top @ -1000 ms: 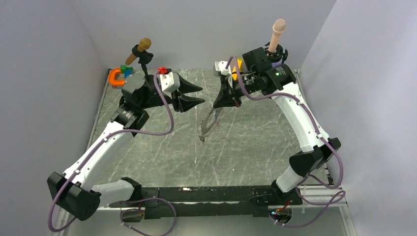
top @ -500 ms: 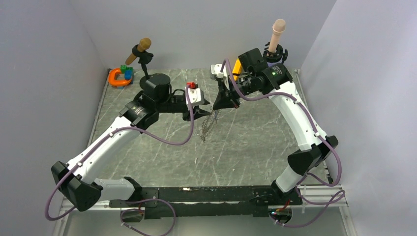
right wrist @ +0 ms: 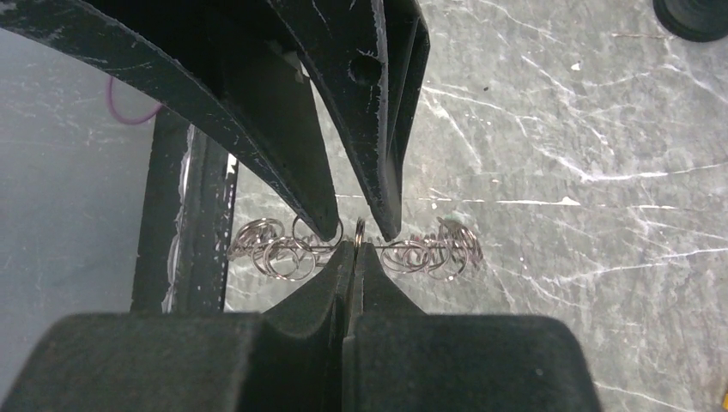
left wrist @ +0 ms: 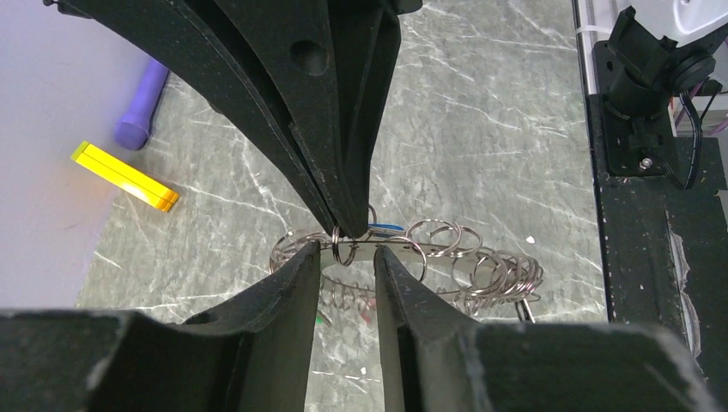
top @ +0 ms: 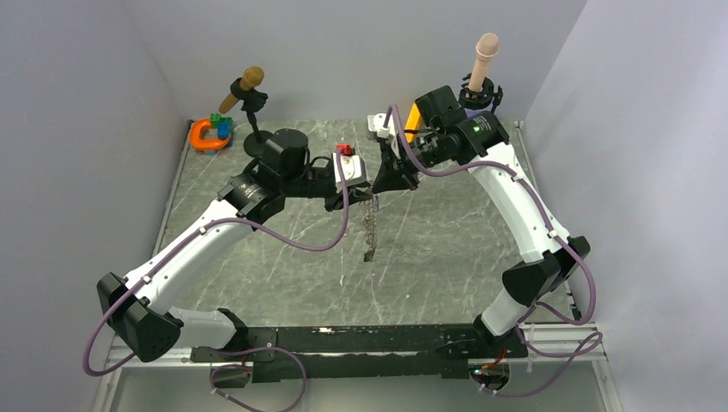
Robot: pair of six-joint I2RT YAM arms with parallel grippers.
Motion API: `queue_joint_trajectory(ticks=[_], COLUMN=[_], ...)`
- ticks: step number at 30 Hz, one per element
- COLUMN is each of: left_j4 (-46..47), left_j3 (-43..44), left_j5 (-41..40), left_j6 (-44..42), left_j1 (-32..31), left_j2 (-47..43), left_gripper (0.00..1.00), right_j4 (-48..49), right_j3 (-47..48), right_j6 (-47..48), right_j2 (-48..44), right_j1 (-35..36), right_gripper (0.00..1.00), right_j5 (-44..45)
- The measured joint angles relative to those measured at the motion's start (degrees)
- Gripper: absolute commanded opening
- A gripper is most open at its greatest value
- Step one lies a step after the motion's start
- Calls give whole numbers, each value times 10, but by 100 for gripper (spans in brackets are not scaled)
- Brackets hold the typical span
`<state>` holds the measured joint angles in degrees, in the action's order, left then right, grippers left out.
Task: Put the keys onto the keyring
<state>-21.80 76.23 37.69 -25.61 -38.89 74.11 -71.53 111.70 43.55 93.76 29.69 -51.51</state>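
The right gripper (right wrist: 353, 254) clenches the rim of the keyring (top: 370, 230) over the middle of the table (top: 446, 249); the left gripper (left wrist: 347, 257) straddles that rim, jaws parted. Edges well away.

Plain pale grey walls (top: 360, 51) enclose a grey-green marble-veined table (top: 429, 257) under even light

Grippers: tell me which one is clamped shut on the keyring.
The right gripper: its fingers meet, pinching the keyring at its rim. The left gripper has its fingers apart, one on either side of the rim, with a visible gap.
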Motion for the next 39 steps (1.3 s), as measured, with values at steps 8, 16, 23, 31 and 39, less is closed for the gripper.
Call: queue_joint_trajectory(ticks=[8,16,23,31,39], left_j4=[1,5,6,70,236], left_j3=[1,4,4,-65,-185], left_j5=[-3,-16,-22,-45,-46], left_j6=[10,20,29,56,164], left_j1=[-4,-5,-6,-7,2], left_j2=[5,8,8,-21,-71], left_gripper=[26,0,0,0,0], right_j4=[0,0,0,7,17], right_j3=[-6,-6,-7,-3,8], right_j6=[0,0,2,-14,-23], right_j2=[0,0,0,-7,-28], right_j1=[0,1,2,-7,-56], right_gripper=[0,0,18,47,47], right_j5=[0,0,0,-34,-92])
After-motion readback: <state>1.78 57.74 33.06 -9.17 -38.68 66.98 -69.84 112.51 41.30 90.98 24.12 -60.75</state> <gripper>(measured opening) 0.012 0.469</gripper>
